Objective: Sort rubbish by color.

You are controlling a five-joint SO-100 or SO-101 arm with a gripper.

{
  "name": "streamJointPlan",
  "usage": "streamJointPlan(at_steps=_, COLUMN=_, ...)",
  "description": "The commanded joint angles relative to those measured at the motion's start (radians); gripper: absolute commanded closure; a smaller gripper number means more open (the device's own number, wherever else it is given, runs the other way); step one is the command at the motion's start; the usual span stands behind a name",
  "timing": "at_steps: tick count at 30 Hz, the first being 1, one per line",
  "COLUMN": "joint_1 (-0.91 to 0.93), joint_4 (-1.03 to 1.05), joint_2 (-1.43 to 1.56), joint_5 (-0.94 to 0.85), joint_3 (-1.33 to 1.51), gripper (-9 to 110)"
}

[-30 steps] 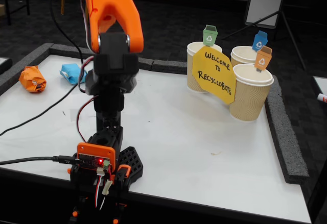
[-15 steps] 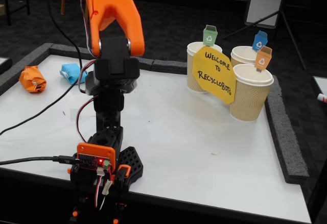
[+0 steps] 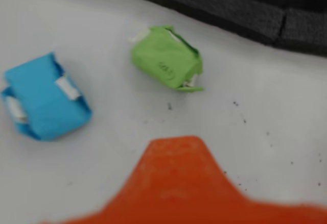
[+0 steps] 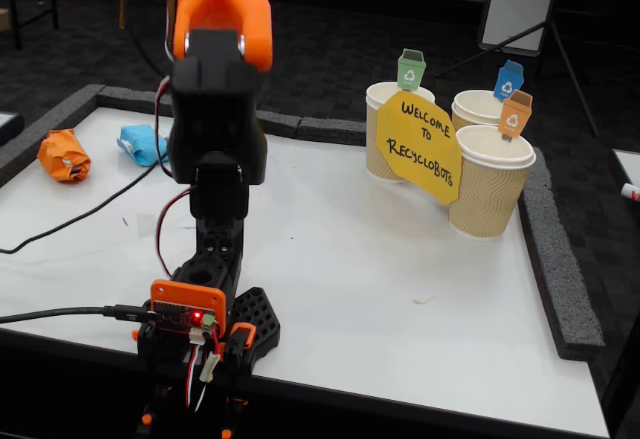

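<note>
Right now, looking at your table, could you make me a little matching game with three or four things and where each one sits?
Things:
1. orange wad
2. blue packet
3. green packet
4. yellow sign

Places:
A. fixed to the paper cups
B. fixed view, far left by the foam border
C. wrist view, left side
D. wrist view, centre top

Pairs: 1-B, 2-C, 3-D, 4-A

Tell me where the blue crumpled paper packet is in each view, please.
Wrist view: the blue crumpled paper packet lies at the left, on the white table surface.
Fixed view: it lies at far left, partly hidden behind the arm.
Shared landmark: the dark foam border.
</note>
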Motion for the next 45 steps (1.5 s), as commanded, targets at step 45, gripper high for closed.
streamJointPlan(at_steps=45, joint_1=0.003, joint_4=-0.117, joint_2=-1.127, joint_5=-0.023, joint_3=-0.818, gripper=76)
